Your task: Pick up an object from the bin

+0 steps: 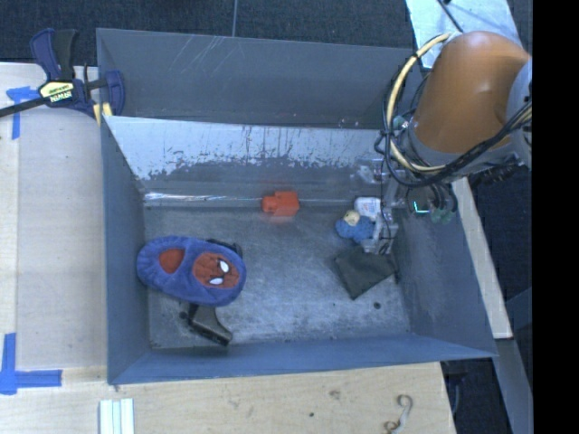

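So we're using the orange block [280, 203] by the back of the bin [253, 80] as our reference for everything. Off to the right of it and a touch nearer the front wall sits the gripper [387, 233], hanging under the arm's orange cover [470, 89]. Honestly we can't tell whether it's released or clenched from this angle, and we see nothing clearly held in it.

Just beside it, on the block's side, there's a small blue-and-white thing [357, 226], and we reckon that's the nearest candidate. Right of the block and further toward the front lies a dark grey piece [365, 274], flat and rumpled like cloth, its top edge right under the gripper.

Our guess is that the blue-and-white thing is light and probably soft, so it should squash a bit rather than slip. We'd pinch it across the rounded blue middle, not the white end. The risk is snagging the grey piece along with it.

Left of the block toward the front are a blue slipper [192, 269] with red faces and a black thing [210, 325], well apart from all this.
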Controlling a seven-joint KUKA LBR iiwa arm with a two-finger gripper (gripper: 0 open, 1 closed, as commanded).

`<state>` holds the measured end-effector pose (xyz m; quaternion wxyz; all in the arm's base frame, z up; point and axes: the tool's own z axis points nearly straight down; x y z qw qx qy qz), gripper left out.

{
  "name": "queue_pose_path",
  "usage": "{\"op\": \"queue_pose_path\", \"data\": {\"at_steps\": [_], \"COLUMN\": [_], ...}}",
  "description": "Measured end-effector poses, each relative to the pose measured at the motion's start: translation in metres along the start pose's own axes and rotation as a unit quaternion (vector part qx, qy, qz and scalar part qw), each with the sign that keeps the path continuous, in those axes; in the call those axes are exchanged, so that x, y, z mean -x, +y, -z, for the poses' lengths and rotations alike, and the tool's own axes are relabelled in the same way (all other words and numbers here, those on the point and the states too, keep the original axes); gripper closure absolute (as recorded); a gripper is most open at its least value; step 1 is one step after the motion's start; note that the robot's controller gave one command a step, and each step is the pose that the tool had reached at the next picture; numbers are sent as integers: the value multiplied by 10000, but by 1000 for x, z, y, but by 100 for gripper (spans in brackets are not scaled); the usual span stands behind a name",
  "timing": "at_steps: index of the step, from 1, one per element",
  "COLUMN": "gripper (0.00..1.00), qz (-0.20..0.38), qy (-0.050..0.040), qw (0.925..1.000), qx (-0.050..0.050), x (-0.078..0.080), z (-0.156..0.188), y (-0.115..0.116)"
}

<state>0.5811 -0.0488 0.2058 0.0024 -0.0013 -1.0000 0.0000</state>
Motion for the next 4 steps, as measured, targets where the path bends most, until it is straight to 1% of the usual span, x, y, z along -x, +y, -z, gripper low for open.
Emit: {"op": "queue_pose_path", "data": {"at_steps": [1,2,3,4], "gripper": [0,100,100,100], "qz": [1122,1128,1247,35], "qy": [-139,-52,-78,-71], "qw": [9936,9936,9922,10000], "qx": [1,-8,-16,-12], "x": [-24,-28,-50,-56], "z": [-130,-133,-10,78], "y": [-53,-54,-28,-56]}}
